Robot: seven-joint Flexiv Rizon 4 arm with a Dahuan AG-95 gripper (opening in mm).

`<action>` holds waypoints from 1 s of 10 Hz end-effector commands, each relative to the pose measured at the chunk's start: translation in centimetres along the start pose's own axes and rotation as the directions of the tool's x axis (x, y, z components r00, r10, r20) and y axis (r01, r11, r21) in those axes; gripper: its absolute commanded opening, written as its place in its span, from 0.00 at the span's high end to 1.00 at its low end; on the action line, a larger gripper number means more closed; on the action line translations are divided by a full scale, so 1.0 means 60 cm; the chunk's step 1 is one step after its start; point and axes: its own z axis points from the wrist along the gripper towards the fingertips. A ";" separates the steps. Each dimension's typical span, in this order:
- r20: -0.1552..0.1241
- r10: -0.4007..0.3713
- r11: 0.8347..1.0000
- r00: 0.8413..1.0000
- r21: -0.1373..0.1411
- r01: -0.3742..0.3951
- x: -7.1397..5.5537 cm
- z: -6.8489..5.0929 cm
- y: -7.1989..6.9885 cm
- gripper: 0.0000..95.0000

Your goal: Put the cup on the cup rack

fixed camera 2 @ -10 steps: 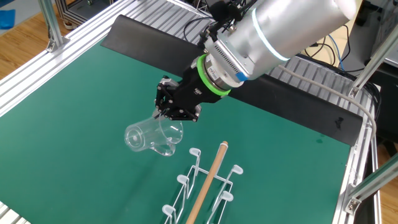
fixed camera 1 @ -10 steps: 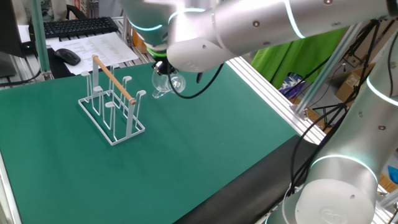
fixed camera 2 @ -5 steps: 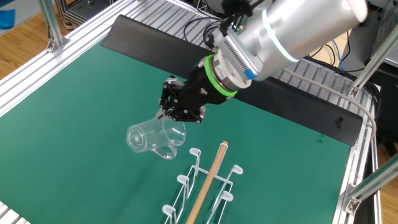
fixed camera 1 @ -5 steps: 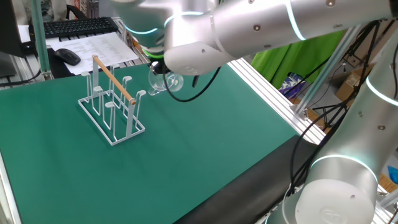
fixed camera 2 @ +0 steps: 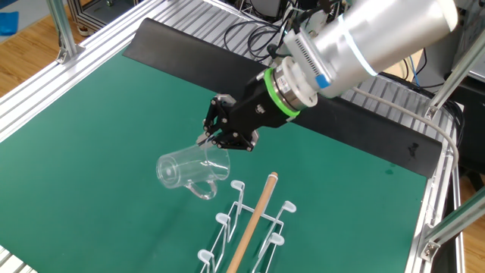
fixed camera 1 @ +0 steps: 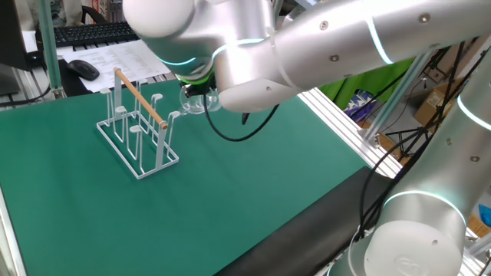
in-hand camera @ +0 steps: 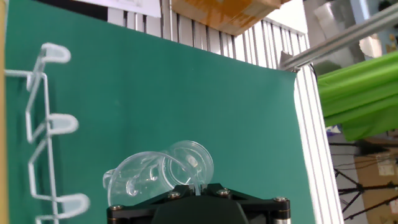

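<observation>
Hand view gives you the closest look: the gripper (in-hand camera: 198,190) has its jaws pinched on the rim of the cup (in-hand camera: 158,174), which lies tilted on its side above the green mat (in-hand camera: 186,99), with the cup rack (in-hand camera: 46,124) and its pegs off to the left. The other fixed view shows you what that hides: the cup (fixed camera 2: 187,169) hangs in the air, near the rack (fixed camera 2: 246,220) and its wooden rod. In one fixed view, the arm covers most of the cup (fixed camera 1: 193,100).
</observation>
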 end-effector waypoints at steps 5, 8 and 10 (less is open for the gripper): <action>0.002 0.024 1.000 1.000 -0.001 -0.024 -0.012 0.004 0.024 1.00; 0.019 0.021 1.000 1.000 -0.007 -0.021 -0.021 0.009 0.024 1.00; 0.039 0.038 0.999 0.999 -0.008 -0.038 -0.026 0.018 0.032 1.00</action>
